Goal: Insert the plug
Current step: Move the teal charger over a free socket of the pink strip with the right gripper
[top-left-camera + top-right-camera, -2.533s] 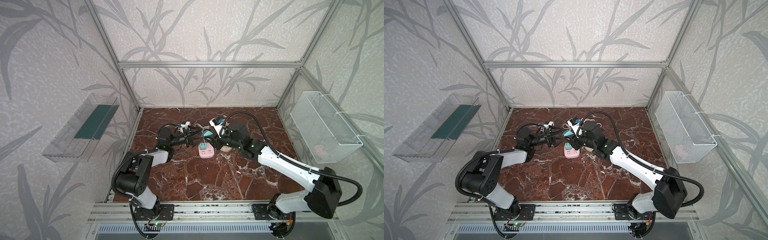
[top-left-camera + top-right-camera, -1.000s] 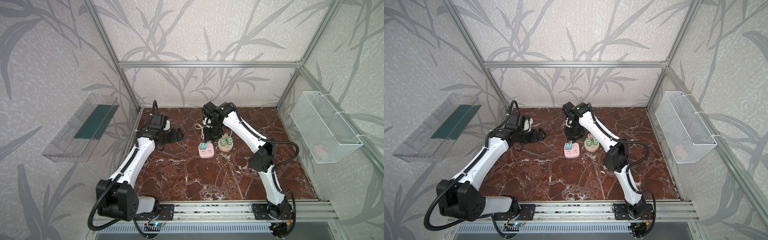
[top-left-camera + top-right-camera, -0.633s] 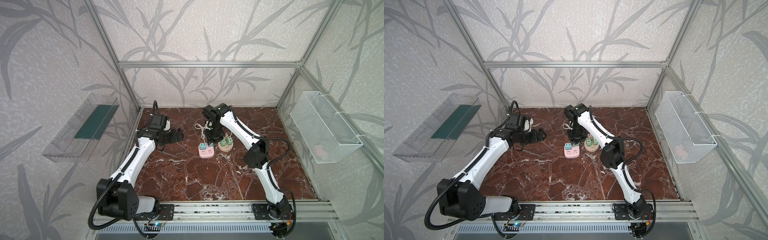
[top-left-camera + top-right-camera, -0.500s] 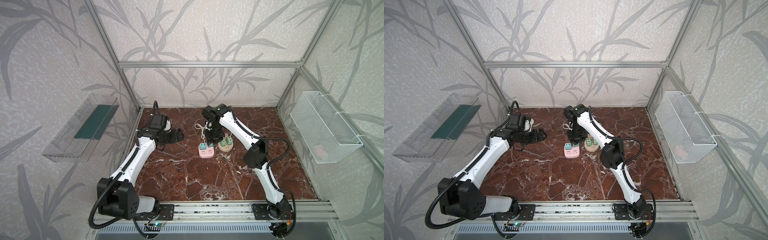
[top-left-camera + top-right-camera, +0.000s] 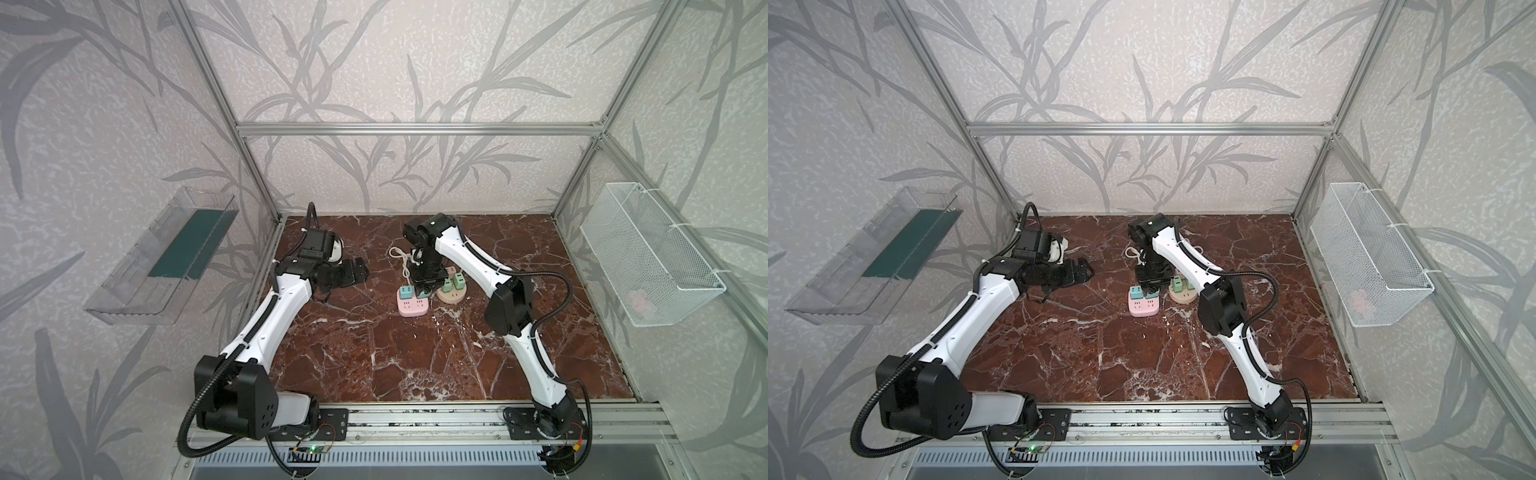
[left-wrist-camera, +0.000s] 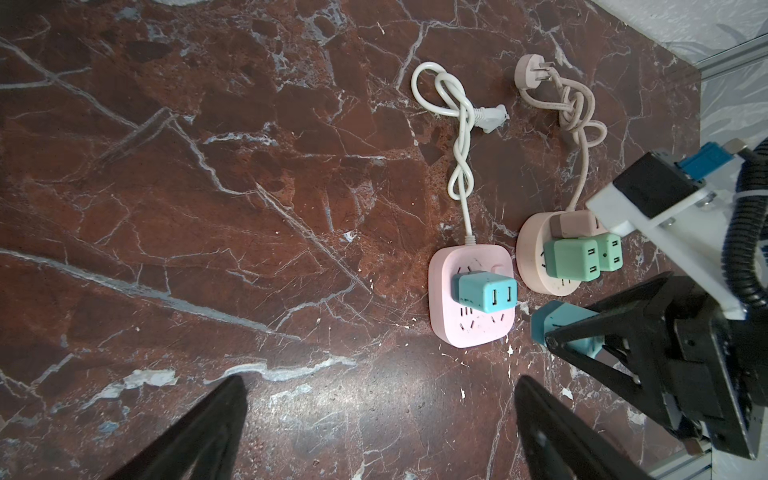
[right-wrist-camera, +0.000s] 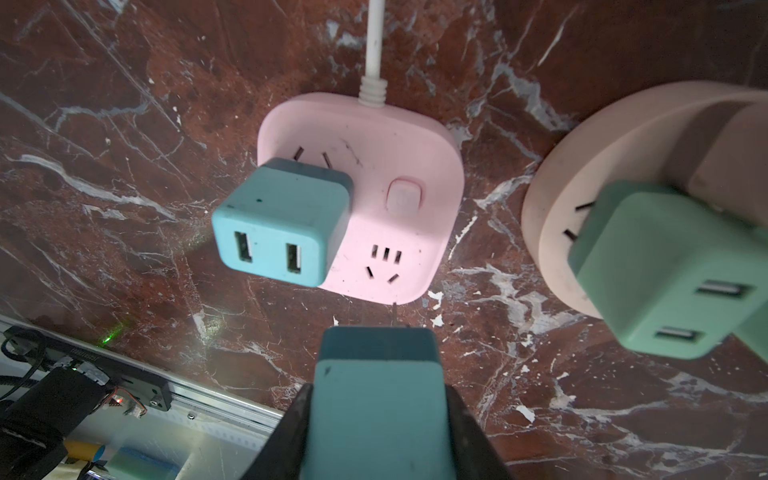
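A pink square power strip point(image 5: 413, 306) point(image 5: 1143, 306) lies mid-table, with one light-blue plug point(image 7: 282, 232) point(image 6: 484, 293) seated in it. A free socket point(image 7: 384, 264) shows beside that plug. My right gripper point(image 5: 428, 286) point(image 7: 378, 399) is shut on a second blue plug point(image 7: 378, 411) point(image 6: 557, 328), held just above the strip's near edge. My left gripper point(image 5: 357, 270) point(image 6: 378, 390) stands open and empty, well to the left of the strip.
A round beige power strip point(image 5: 451, 296) point(image 7: 582, 195) carrying green plugs point(image 7: 665, 282) sits right beside the pink one. A white cord point(image 6: 453, 120) and a beige cord point(image 6: 575, 112) lie knotted behind. A wire basket point(image 5: 648, 257) hangs on the right wall, a clear tray point(image 5: 166, 257) on the left wall.
My right gripper has come a little nearer and lower over the pink strip with the plug still in it, and its elbow has swung. The left arm has drawn back to the left and turned.
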Motion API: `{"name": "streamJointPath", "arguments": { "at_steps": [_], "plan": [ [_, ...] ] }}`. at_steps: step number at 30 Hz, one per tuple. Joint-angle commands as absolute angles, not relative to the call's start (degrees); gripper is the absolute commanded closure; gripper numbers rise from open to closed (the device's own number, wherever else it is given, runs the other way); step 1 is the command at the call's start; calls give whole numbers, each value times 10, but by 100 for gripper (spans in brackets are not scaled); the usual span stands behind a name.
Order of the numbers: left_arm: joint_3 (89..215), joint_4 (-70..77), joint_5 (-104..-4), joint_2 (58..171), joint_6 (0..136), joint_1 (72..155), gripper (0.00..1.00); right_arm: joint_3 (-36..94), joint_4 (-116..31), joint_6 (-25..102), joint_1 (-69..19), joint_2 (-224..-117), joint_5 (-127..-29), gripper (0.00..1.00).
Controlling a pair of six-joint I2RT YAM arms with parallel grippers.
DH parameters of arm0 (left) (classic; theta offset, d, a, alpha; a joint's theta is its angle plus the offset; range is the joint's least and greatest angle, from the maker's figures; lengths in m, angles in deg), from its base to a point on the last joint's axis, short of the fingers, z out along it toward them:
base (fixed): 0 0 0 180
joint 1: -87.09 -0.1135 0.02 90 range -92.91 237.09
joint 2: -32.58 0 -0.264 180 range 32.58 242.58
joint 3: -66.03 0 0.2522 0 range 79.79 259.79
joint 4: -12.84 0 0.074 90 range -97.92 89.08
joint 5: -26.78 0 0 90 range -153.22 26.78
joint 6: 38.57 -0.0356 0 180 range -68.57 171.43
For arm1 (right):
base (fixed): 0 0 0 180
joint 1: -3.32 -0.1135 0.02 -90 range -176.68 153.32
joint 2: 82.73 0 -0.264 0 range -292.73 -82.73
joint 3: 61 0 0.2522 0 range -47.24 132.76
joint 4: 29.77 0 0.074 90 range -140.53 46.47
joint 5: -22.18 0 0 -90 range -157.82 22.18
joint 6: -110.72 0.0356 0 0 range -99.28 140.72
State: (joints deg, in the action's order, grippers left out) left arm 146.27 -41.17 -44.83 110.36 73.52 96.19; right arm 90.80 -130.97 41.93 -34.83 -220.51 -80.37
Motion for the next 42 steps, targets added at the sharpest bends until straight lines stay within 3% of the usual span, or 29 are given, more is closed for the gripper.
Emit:
{"name": "streamJointPath", "arguments": {
  "at_steps": [1,42],
  "plan": [
    [1454,-411,-443,1106,734,962,1,906,-1312,417,-347,-2218,-808,100],
    [1451,-409,-440,1106,738,962,1,900,-1301,425,-347,-2257,-794,100]
  ]
}}
